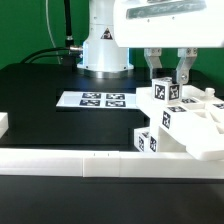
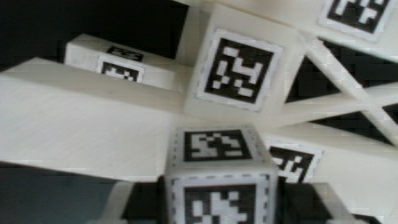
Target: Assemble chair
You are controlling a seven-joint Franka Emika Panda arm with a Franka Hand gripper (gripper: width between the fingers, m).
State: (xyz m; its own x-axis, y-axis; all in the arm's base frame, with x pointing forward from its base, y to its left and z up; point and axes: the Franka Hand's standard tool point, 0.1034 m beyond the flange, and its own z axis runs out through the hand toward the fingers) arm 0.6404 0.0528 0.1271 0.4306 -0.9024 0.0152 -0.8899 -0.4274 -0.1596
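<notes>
Black table (image 1: 40, 90) fills the scene, with a long low white rail (image 1: 60, 165) running across its near edge. At the exterior view's far left a small white block (image 1: 3, 123) pokes in at the frame edge (too cut off to name). Further right, the marker board (image 1: 95, 99) lies flat on the table, nearer than the arm's white base (image 1: 103, 45), which stands at the far side.

Right of the board, the gripper (image 1: 168, 74) hangs down over the chair (image 1: 195, 135). The chair sits on the table at the exterior view's right, just behind the rail. It is white blocky plastic, with tagged posts and panels joined in one body.

A separate tagged white cube is between the gripper's two fingers (image 1: 184, 68). They stand on either side of the cube, close to it, but I cannot tell whether they pinch it or merely flank it.

The wrist view is filled by the chair (image 2: 107, 110) at close range: a flat white panel (image 2: 80, 135), square tags (image 2: 237, 65) on block faces, and crossing diagonal braces (image 2: 347, 95) (the fingers are not clear there).
</notes>
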